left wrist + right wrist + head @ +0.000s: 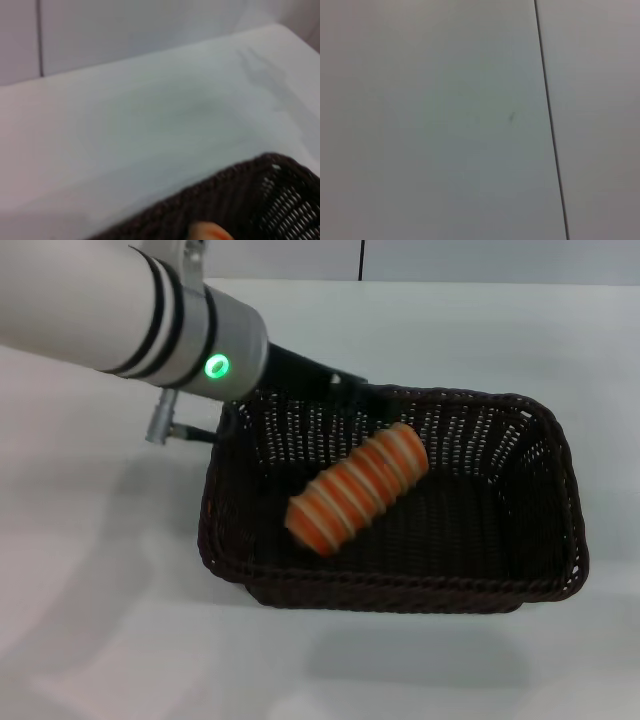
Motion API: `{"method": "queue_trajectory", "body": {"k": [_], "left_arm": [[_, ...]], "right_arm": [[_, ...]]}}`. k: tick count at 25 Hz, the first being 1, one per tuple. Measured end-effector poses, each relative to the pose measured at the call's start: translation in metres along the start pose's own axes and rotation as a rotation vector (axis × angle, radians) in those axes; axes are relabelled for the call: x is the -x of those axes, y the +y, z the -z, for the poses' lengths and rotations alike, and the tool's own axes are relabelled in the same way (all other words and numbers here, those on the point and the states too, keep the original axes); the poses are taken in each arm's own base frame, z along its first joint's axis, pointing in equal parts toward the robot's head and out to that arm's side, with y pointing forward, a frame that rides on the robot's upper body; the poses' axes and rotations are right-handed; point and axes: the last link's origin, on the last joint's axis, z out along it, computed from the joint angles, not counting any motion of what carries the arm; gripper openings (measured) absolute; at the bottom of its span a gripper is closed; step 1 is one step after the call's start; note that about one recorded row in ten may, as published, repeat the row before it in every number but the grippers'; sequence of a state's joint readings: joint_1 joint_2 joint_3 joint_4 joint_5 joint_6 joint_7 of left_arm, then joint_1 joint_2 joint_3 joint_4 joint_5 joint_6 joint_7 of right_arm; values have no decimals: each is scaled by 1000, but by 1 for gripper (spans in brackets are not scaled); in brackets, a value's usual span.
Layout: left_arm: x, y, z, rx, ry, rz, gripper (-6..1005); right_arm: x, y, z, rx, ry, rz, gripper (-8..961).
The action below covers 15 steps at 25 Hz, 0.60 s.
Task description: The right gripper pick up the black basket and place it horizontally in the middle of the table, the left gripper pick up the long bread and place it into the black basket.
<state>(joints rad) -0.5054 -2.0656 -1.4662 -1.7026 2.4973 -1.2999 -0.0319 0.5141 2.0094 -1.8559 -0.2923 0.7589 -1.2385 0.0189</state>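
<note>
The black basket [560, 490] lies lengthwise across the middle of the white table [90, 640]. The long bread [358, 488], striped orange and cream, lies slanted on the basket's floor, left of its centre. My left gripper [335, 388] hangs over the basket's back left rim, just behind the bread's far end; its black parts merge with the dark wicker. In the left wrist view I see the basket's rim [225, 185] and a tip of the bread [210, 232]. The right gripper is out of view.
The left arm [120, 320], with a green lit ring, crosses the upper left of the head view. A plug and cable [165, 425] hang beside the basket's left end. The right wrist view shows only a white surface with a dark seam [550, 120].
</note>
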Motion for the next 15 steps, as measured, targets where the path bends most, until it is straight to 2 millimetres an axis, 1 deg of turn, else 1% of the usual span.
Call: {"method": "queue_trajectory", "body": {"k": [1,4,6,8,10,11,12,15], "left_arm": [[-1,-4,1,-11,15,6,811],[-7,-25,8,-97,112,15,848],[-12,-49,18,-176,227,18,873],[-13,-74,30,-242,381,38,872],[-10,-99,44,-321,577,64,871],[-6,-109,50,-357,641,75,871],[-2,-122,59,-411,748,84,870],[15,-149,78,-533,957,118,869]], "right_arm": [[0,0,0,0,1,0,301],[0,1,-1,1,0,-2,301],[0,1,-1,2,-1,-2,301],[1,2,-1,4,-5,-2,301],[1,3,-2,6,-8,-3,301],[2,3,-2,7,-9,-3,301],[2,4,-3,8,-11,-1,301],[2,5,-5,8,-12,0,302]]}}
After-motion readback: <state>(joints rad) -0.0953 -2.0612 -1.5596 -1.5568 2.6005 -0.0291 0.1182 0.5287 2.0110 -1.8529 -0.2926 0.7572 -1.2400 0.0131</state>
